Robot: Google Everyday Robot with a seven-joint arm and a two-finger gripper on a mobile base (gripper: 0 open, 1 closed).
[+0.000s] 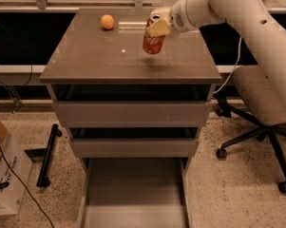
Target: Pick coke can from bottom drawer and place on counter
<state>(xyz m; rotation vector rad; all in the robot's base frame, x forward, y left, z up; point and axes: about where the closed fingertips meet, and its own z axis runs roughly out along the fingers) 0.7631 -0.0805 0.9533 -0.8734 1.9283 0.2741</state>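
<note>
above the counter (92, 56), toward its right rear part, the coke can (153, 42) is being released, its upper part only loosely between the opening fingers of the gripper (157, 27), which is carried in from the right on the white arm (237, 13). a faint shadow is cast on the slab just under the can. the lifting is judged done and the placing to be in hand: the can must next be fully released. the orange ball (107, 22) is seen resting near the back left of the counter, well apart from the can. below, the bottom drawer (133, 184) is shown pulled out, with nothing seen on the visible part of its floor; its near end is cut off. what is held in the two upper drawers (133, 113) cannot be told.
</note>
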